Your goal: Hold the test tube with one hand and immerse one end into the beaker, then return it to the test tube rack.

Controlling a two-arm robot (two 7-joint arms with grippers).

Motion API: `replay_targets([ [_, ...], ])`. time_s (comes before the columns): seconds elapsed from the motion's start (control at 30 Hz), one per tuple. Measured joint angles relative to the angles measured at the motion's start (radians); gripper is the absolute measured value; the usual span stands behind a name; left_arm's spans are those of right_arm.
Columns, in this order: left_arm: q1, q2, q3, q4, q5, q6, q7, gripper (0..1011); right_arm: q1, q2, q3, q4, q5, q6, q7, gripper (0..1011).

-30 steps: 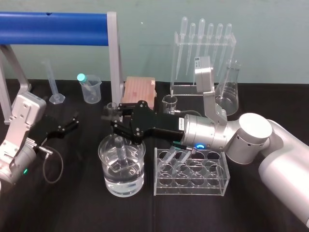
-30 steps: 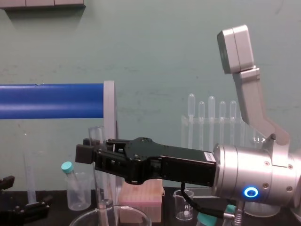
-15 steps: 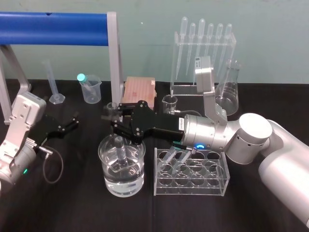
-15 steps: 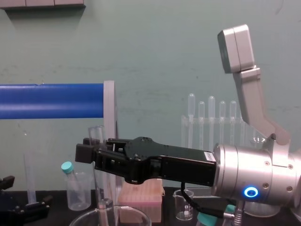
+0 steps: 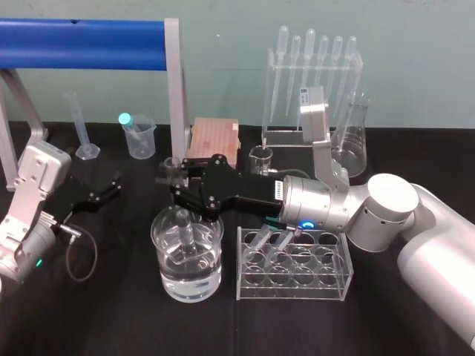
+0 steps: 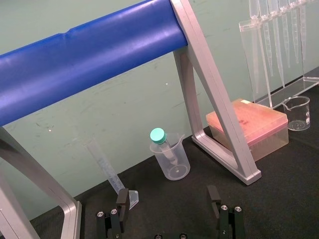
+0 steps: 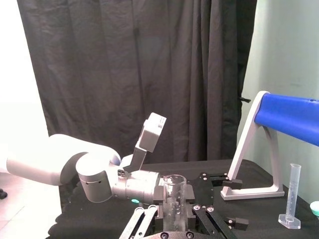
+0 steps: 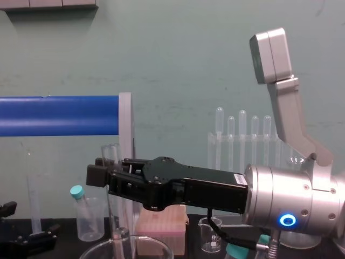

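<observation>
Bare black tabletop point(image 5: 111, 311) lies open in front of the wide clear glass beaker point(image 5: 169, 285) and between it and the parked left gripper point(image 5: 113, 187). The beaker's mouth is taken by the long clear test tube point(image 5: 183, 231), clamped in the black right gripper point(image 5: 172, 183). That gripper's arm crosses above the far side of the clear acrylic test tube rack point(image 5: 326, 285) just beside the beaker. Close behind rises the grey metal post point(image 5: 175, 96) of a blue padded bar point(image 5: 82, 33).

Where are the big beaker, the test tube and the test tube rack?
beaker point(image 5: 191, 283), head view, on its front glass wall.
test tube point(image 5: 184, 227), head view, on its lower end inside the beaker.
test tube rack point(image 5: 294, 286), head view, on its clear front wall.
</observation>
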Motion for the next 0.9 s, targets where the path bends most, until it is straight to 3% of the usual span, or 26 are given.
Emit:
replay_targets([
  [0.9, 0.000, 0.000, 0.000, 0.000, 0.000, 0.000, 0.000, 1000, 0.000, 0.000, 0.000, 0.000, 0.000, 0.000, 0.000, 242],
])
